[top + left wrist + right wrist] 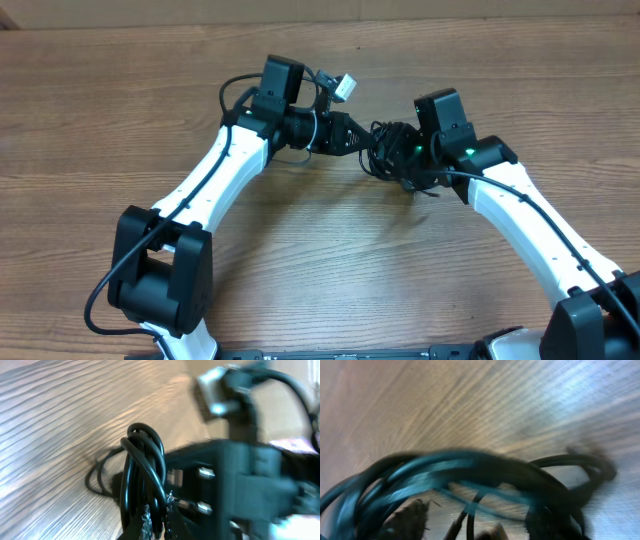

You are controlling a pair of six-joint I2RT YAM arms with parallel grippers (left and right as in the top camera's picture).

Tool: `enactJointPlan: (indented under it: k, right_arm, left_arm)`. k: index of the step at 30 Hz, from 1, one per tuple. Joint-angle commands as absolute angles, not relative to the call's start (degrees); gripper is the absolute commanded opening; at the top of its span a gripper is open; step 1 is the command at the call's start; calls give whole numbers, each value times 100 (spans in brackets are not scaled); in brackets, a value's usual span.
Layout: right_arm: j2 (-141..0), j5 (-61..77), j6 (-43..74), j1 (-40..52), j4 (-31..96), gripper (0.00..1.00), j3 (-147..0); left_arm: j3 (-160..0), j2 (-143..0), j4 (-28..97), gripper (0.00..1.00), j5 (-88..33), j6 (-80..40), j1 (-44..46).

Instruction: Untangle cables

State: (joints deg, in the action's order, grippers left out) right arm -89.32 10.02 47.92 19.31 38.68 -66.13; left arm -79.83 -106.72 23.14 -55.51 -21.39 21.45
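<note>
Above the table, open wood all round, my left claw pinched the cables — loops upright; right claw — couldn't tell.

My 2 arms match: my left arm and right arm wear smooth white shells on the long links, with blocky black joints and black wrist housings. A thin black cable loops beside my left base joint, a white connector sticks up behind my left wrist, and a green light glows on my right wrist.
</note>
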Motion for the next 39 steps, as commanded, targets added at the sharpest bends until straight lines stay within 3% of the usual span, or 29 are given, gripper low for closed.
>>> enactJointPlan:
  k: [1,7,11,17,22,26,30,31,33,39]
  right_arm:
    - [-8731,781,4775,1857,4095,72,-6943]
    - [-7981,727,4471,1855,4386,100,-7540]
    - [-7542,449,4486,1763,4678,100,-7544]
    - [-7288,607,4606,1476,5500,100,-7535]
    - [-7380,1297,4637,1577,5927,100,-7424]
    - [-7531,1288,6038,1612,5966,100,-7076]
    - [-7736,1481,7129,1612,5924,100,-6657]
    - [-8044,2547,8388,1612,4860,100,-5927]
    - [-8178,2722,9118,1612,4639,100,-5760]
    - [-8748,2963,10151,1612,3330,100,-5352]
  left_arm:
    - [-8075,-10525,2265,4,-4683,-2744,2110]
    - [-8075,-10527,2255,4,-4386,-3142,2102]
    - [-8075,-10527,2274,4,-4198,-4250,2051]
    - [-8075,-10527,2755,5,-3570,-7446,1907]
    - [-8075,-10527,3350,4,-3581,-10777,1905]
    - [-8075,-10527,3199,4,-3809,-11760,1894]
    - [-8075,-10527,2987,4,-3916,-11944,1837]
    - [-8075,-10527,2832,5,-4058,-11944,1719]
    - [-8075,-10527,2762,4,-4071,-11944,1717]
    - [-8075,-10527,2458,4,-4250,-11944,1715]
